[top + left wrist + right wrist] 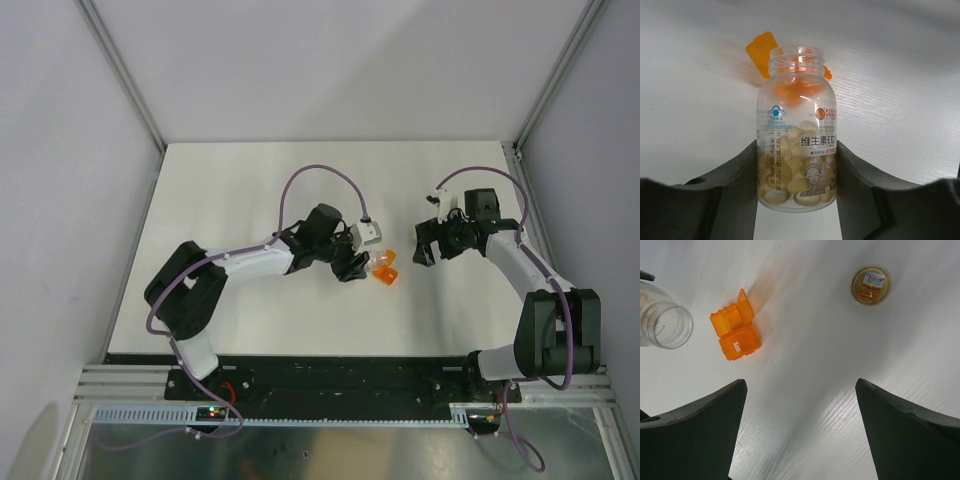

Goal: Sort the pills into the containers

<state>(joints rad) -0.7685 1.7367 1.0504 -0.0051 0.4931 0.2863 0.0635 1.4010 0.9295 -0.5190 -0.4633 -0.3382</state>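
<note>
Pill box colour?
Translucent orange pill box, clearest in the right wrist view.

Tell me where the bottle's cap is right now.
In the right wrist view the cap lies alone on the table, upper right, well apart from the orange pill box and the open bottle at the left edge.

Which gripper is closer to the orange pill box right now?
Left. The left gripper, shut on the open bottle, sits right beside the orange pill box; the right gripper is open, farther off on its other side.
</note>
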